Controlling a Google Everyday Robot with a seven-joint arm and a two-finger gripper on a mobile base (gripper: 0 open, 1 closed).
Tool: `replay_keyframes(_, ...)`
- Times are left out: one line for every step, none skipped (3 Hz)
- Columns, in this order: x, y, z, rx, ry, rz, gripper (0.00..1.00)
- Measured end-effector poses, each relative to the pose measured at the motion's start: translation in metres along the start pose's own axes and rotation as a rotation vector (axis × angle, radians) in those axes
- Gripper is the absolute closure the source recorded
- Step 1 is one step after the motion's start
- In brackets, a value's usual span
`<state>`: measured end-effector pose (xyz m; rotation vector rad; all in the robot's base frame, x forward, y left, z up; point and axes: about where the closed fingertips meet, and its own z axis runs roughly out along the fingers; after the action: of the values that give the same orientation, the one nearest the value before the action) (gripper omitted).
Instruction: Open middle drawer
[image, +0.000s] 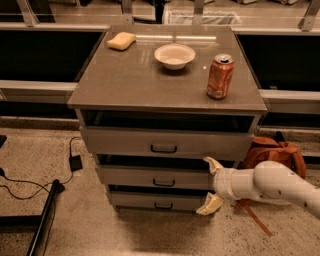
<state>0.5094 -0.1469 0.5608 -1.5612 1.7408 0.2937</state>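
The grey cabinet (125, 80) has three stacked drawers. The middle drawer (135, 176) has a flat grey front and a small dark bar handle (164, 183) at its centre. A dark gap shows above its front. My gripper (210, 185) is at the right end of that front, well right of the handle. It is open: one pale finger (212, 164) sits by the drawer's upper edge and the other (210, 205) is down by the bottom drawer (145, 201). My white arm (270, 186) reaches in from the right.
The taller top drawer (125, 142) stands above, its front furthest forward. On the cabinet top are an orange can (220, 76), a white bowl (174, 55) and a yellow sponge (121, 40). An orange backpack (270, 150) lies on the floor to the right, and cables (75, 160) to the left.
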Motion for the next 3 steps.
replay_keyframes(0.032, -0.013, 0.021, 0.091, -0.047, -0.03, 0.0)
replay_keyframes(0.037, -0.008, 0.029, 0.085, -0.056, -0.04, 0.0)
replay_keyframes(0.041, -0.007, 0.035, 0.059, -0.044, -0.061, 0.0)
